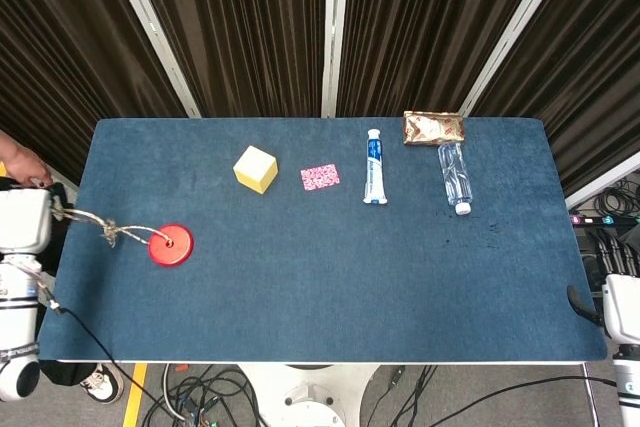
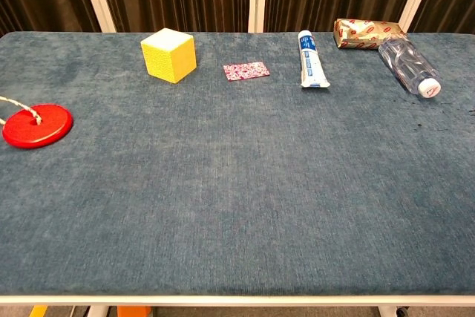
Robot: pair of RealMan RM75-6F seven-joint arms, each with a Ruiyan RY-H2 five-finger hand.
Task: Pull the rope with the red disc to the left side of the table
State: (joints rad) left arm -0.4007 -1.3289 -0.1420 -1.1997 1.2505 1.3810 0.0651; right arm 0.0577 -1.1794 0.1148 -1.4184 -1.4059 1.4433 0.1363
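Blue table (image 1: 400, 247): left hand (image 1: 22, 222) grips rope (image 1: 90, 221) past the left edge; more pull could drag red disc (image 1: 171, 245) off.

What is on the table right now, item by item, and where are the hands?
red disc: one, red, flat near the table's left edge
rope: one, tan, knotted, running from the disc's centre off the left edge to the left hand
yellow cube: one, yellow, back left of centre
patterned card: one, pink and white, just right of the cube
tube: one, white and blue, lying back centre
snack packet: one, brown, at the back edge
bottle: one, clear, on its side in front of the packet
table: one, blue cloth top
left hand: one, white, beyond the left edge, holding the rope
right hand: one, white, beside the right edge, fingers unclear
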